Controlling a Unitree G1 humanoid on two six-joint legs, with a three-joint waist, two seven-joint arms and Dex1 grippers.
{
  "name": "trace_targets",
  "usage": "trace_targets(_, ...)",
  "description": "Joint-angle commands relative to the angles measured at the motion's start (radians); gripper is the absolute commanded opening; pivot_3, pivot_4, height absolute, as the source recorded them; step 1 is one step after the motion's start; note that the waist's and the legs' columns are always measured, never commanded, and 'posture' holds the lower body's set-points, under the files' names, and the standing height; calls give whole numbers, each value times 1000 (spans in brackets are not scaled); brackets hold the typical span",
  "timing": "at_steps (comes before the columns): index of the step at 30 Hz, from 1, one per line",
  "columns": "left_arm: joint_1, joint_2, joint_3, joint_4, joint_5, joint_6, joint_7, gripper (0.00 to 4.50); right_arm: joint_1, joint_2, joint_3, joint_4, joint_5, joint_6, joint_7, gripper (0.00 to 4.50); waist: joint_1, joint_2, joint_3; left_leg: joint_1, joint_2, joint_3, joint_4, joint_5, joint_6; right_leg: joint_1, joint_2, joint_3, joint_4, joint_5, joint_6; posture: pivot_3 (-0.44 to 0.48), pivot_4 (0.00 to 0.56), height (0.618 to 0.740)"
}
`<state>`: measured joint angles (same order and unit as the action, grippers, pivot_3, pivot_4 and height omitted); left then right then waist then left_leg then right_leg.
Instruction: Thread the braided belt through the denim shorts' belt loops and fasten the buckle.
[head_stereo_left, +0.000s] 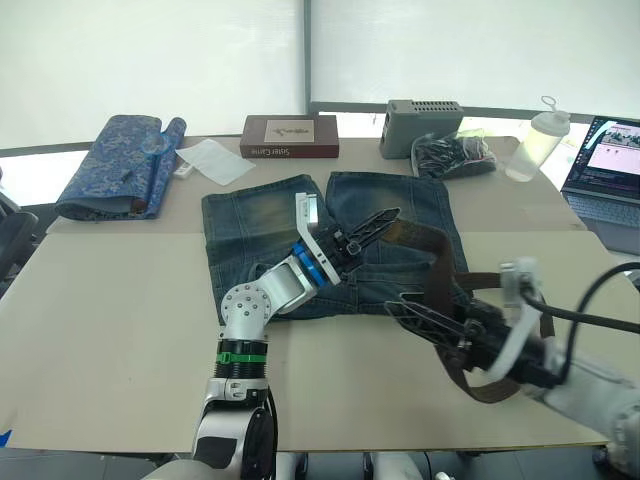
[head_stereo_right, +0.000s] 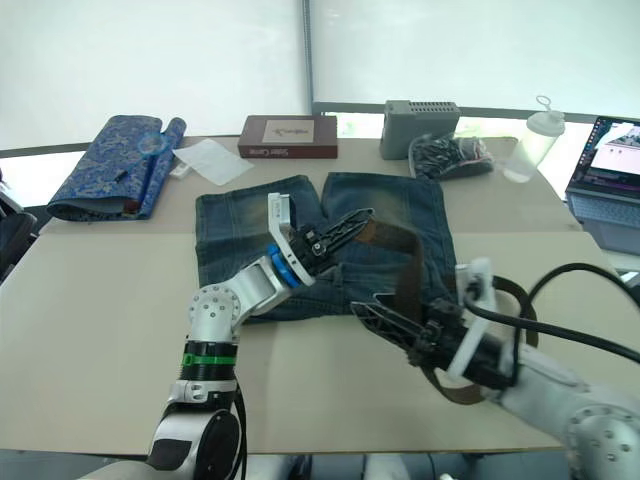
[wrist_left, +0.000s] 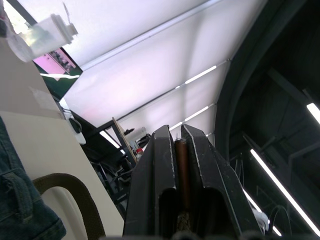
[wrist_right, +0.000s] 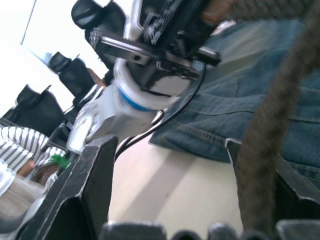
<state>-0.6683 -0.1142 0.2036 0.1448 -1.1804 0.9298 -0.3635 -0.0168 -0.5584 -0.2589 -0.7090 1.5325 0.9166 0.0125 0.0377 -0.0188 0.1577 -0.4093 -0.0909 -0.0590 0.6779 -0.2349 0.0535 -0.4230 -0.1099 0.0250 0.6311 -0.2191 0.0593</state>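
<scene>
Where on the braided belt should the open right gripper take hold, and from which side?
On the strap's free stretch crossing the denim shorts, beside the right gripper. Come from the right, nearly level, fingers straddling the braided belt across its narrow width; the left gripper already pinches the far end.

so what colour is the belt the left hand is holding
Dark brown with a woven texture. The braided belt shows best in the left eye view, pinched by the left hand.

Faded blue denim shorts (head_stereo_left: 330, 240) of coarse cloth, dark brown braided belt (head_stereo_left: 440, 275) with rough woven leather-like texture, matt beige table (head_stereo_left: 110, 330), translucent plastic bottle (head_stereo_left: 535, 145), patterned blue cloth roll (head_stereo_left: 115, 165)
</scene>
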Motion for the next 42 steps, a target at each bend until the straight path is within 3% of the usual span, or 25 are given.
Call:
trace_targets(1,-52,-11,-33,-43,-9,15,-26,0,-14,-67,-82,-13,-130,-79,-33,3811,6,0,0,0,-1,0,1,0,0,1,0,-1,0,0,1,0,150,740)
trace_targets(9,-37,34,-69,-66,18,31,-63,0,51,-380,-264,119,-390,-84,188,3811,2,0,0,0,-2,3,1,-1,4,2,0,0,-3,2,3,0,150,740)
trace_targets(15,-58,11,-64,-48,42,8,-49,0,21,-417,-376,109,-295,-58,261,3811,0,-1,0,0,0,4,1,-1,4,2,1,2,-3,1,2,0,150,740)
trace_targets(21,-68,5,-45,-34,33,10,-33,0,-73,-360,-371,76,149,-123,127,3811,1,-1,1,0,0,4,1,-1,4,2,1,4,-3,2,3,0,150,740)
trace_targets(24,-81,-11,-12,-14,3,9,-7,0,-45,-343,-300,36,243,-138,56,3811,4,-1,1,0,0,4,1,-1,5,2,0,4,-3,2,3,0,150,740)
trace_targets(28,-97,-38,42,10,-55,7,41,0,14,-234,-124,-39,248,-184,-59,3811,4,-3,1,0,0,4,1,-1,5,2,0,4,-3,2,3,0,150,740)
trace_targets(34,-90,-45,60,5,-141,37,95,0,43,20,51,-28,149,-307,-192,3811,2,-2,1,0,0,4,1,-1,5,1,1,6,-3,2,3,0,150,740)
trace_targets(42,-70,-26,37,-9,-223,93,141,0,-39,157,101,65,93,-363,-165,3811,-4,-2,1,1,-1,5,1,-1,4,0,2,6,-2,2,3,0,150,740)
